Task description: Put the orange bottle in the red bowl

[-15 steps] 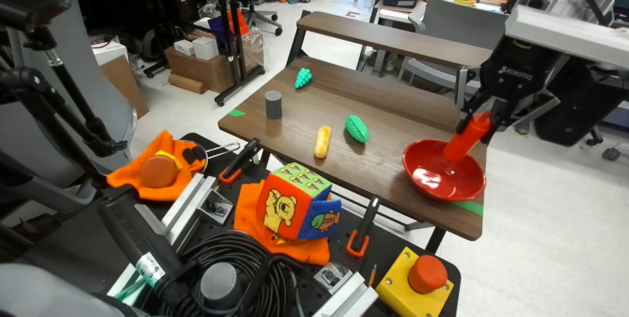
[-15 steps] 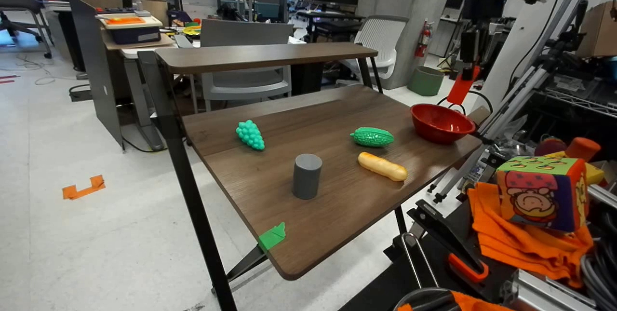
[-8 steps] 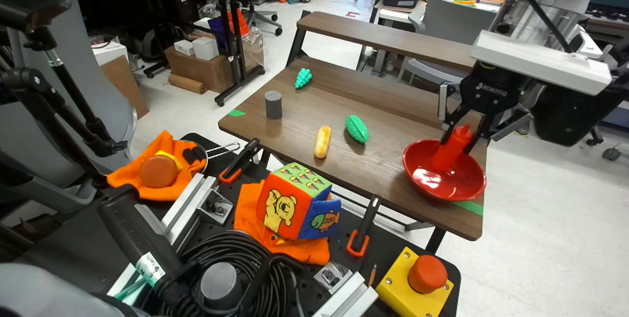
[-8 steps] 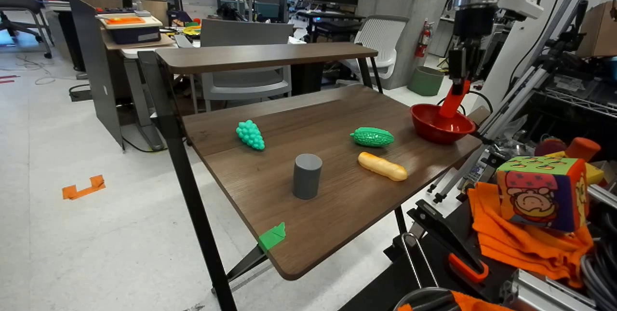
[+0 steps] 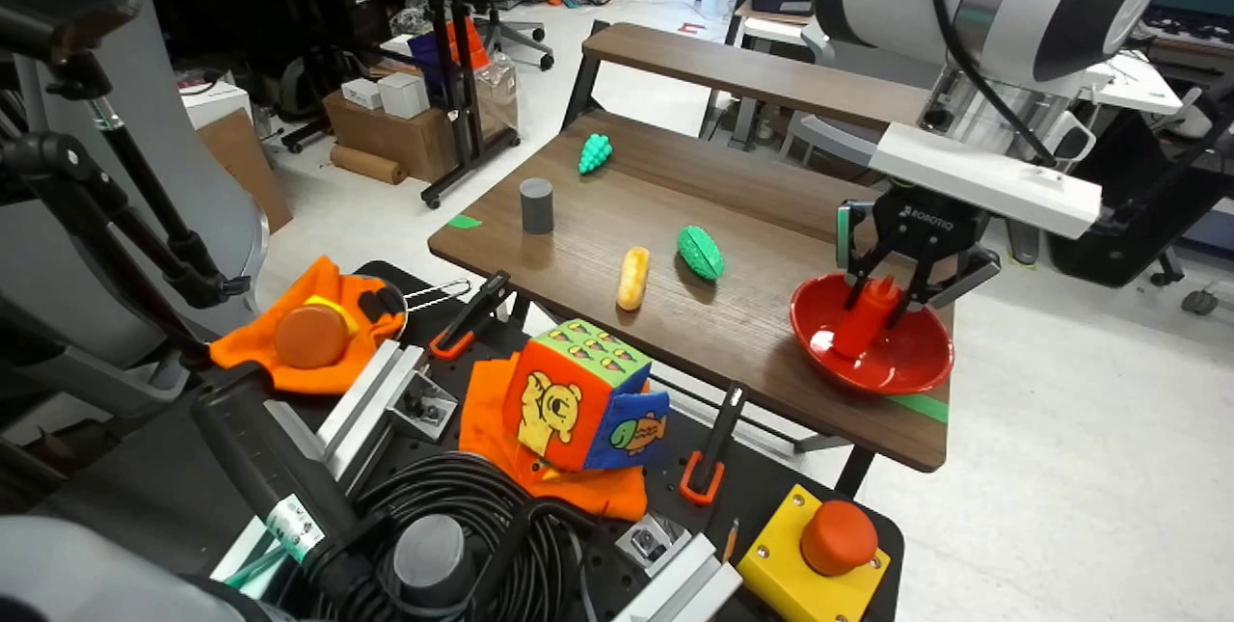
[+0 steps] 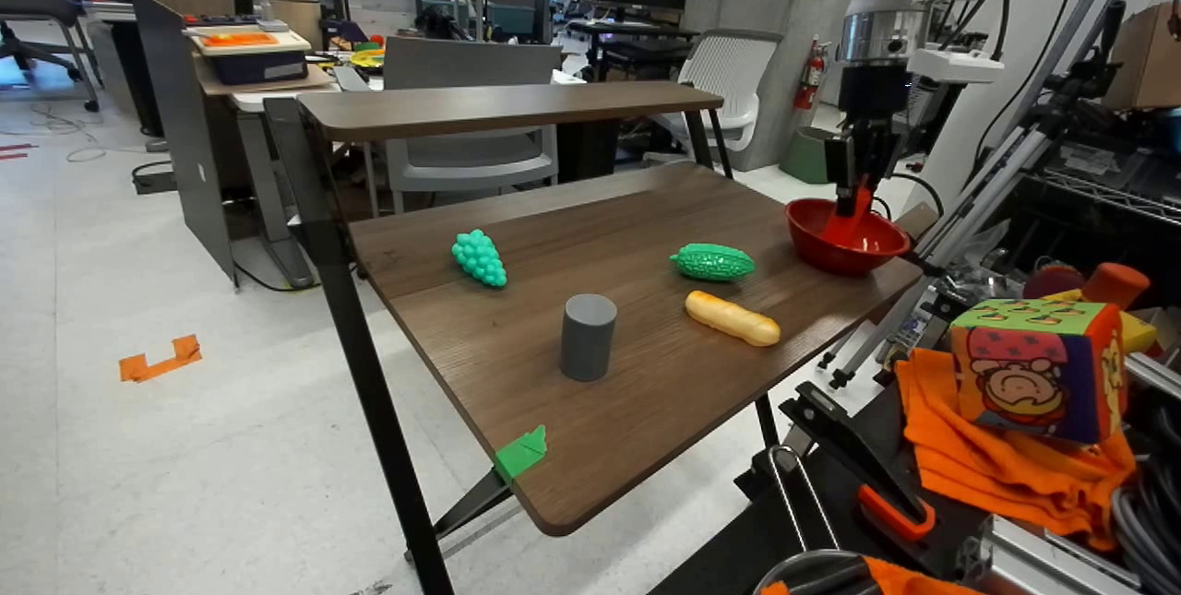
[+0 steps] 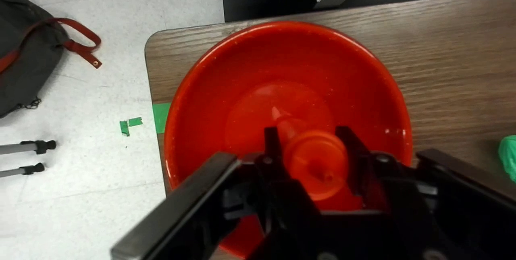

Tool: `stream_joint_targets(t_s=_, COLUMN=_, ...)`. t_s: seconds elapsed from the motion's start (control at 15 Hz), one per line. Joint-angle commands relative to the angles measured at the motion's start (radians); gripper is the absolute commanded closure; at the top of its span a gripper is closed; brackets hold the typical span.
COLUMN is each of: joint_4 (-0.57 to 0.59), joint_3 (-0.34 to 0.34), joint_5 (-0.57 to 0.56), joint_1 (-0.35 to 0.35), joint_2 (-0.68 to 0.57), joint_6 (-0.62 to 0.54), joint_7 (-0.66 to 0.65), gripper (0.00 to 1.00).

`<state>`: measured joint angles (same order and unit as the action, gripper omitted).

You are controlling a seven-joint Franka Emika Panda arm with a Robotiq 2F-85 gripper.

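Observation:
The orange bottle [image 5: 861, 325] stands nearly upright, slightly tilted, inside the red bowl [image 5: 906, 369]. The bowl sits at the table's corner end. My gripper [image 5: 871, 313] points down over the bowl with its fingers on both sides of the bottle's upper part, shut on it. In an exterior view the bottle [image 6: 840, 228] is partly hidden by the gripper and the bowl's rim. In the wrist view the bottle's round top [image 7: 316, 165] lies between the two black fingers, over the bowl's inside [image 7: 217, 102]. I cannot tell whether the bottle's base rests on the bowl's floor.
On the table [image 5: 752, 333] lie a green oblong object [image 5: 700, 253], a yellow oblong object [image 5: 632, 279], a grey cylinder [image 5: 537, 206] and a green grape-like cluster [image 5: 595, 153]. A raised shelf [image 5: 752, 69] runs along one side. A black cart holds a cartoon box [image 5: 578, 400].
My gripper has moved down and toward the bowl with the bottle in it. The bottle has gone from above the rim to inside the bowl and stands more upright.

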<state>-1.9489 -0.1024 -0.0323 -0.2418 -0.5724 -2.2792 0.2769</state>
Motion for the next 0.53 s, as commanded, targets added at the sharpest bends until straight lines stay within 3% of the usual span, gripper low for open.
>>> stream_joint_targets(t_s=0.0, joint_4=0.039, joint_3=-0.021, joint_5=-0.039, joint_1=0.027, joint_2=-0.045, joint_6=-0.005, joint_7=-0.062, gripper=0.37)
stream_joint_targets(t_s=0.07, joint_4=0.037, joint_3=-0.023, joint_5=-0.046, joint_1=0.033, joint_2=-0.043, joint_6=0.002, joint_7=-0.071, gripper=0.36)
stream_joint_targets(t_s=0.2, joint_4=0.007, joint_3=-0.024, joint_5=-0.066, joint_1=0.04, joint_2=-0.007, joint_6=0.017, joint_7=-0.073, gripper=0.23)
stream_joint_targets(t_s=0.4, joint_4=-0.113, joint_3=-0.01, joint_5=-0.059, joint_1=0.025, joint_2=0.147, joint_6=0.006, joint_7=-0.018, gripper=0.02)
stream_joint_targets(t_s=0.47, joint_4=-0.15, joint_3=0.001, joint_5=-0.031, joint_1=0.008, joint_2=0.21, joint_6=0.033, joint_7=0.011, gripper=0.0)
